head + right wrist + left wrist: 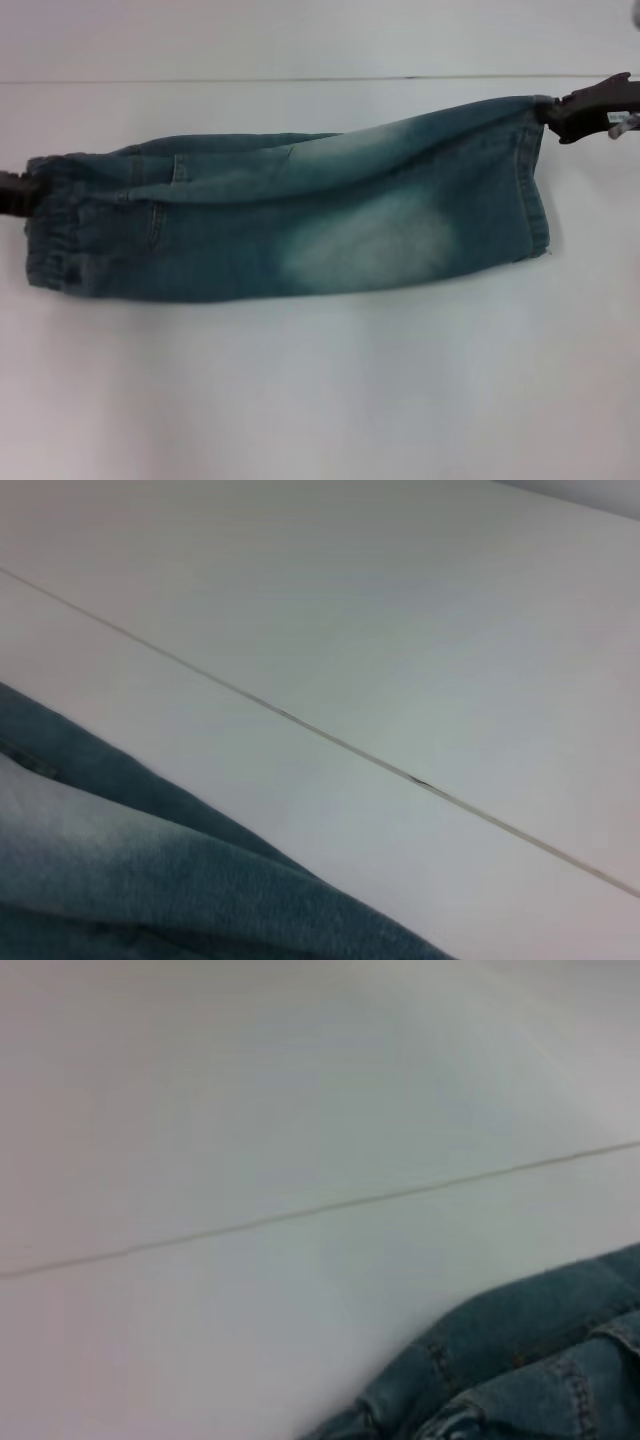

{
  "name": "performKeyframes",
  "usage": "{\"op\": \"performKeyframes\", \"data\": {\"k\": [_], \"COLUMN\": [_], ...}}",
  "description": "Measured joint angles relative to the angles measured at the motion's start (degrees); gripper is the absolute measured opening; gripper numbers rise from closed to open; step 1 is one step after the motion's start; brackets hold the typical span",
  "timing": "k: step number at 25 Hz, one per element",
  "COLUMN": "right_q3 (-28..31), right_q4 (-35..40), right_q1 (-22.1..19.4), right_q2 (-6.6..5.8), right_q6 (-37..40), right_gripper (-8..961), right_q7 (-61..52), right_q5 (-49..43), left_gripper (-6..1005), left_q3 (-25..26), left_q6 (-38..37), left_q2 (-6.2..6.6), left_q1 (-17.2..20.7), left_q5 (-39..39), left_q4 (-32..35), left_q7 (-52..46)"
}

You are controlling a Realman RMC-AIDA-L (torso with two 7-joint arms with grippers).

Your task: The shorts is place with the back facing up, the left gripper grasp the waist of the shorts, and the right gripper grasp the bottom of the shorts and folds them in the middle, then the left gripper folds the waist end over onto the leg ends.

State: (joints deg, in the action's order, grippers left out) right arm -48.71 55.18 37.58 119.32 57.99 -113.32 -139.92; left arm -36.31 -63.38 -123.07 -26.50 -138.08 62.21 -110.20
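The table fills the frame. The shorts span its middle band, folded lengthwise, elastic waist at frame left, leg hems at upper right. The hem corner is raised and pulled taut.

The right gripper, upper right, has its jaws clamped on the hem corner. The left gripper, at the left edge, meets the waist; its jaws are clamped on the waistband.

Risks, by judgement:
- Hem grip is on a corner only. Slippage would drop the leg end and skew the fold.
- Uneven tension may drag the denim and misalign the layers.
- Releasing unevenly may leave the upper layer wrinkled.
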Motion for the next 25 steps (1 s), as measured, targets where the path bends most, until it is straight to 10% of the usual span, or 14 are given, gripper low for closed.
{"op": "performKeyframes", "data": {"k": [25], "right_q3": [-2.4], "right_q4": [-7.0], "right_q1": [3.3], "right_q2": [0.25], "right_q6": [-13.9], "right_gripper": [18], "right_q7": [1.8], "right_q5": [-1.0], "left_gripper": [101], "left_q3": [-6.9], "left_q6": [17.2], "left_q2": [-0.82], "left_q1": [-4.5], "left_q5": [0.1], "left_q4": [-8.1], "left_q7": [1.0]}}
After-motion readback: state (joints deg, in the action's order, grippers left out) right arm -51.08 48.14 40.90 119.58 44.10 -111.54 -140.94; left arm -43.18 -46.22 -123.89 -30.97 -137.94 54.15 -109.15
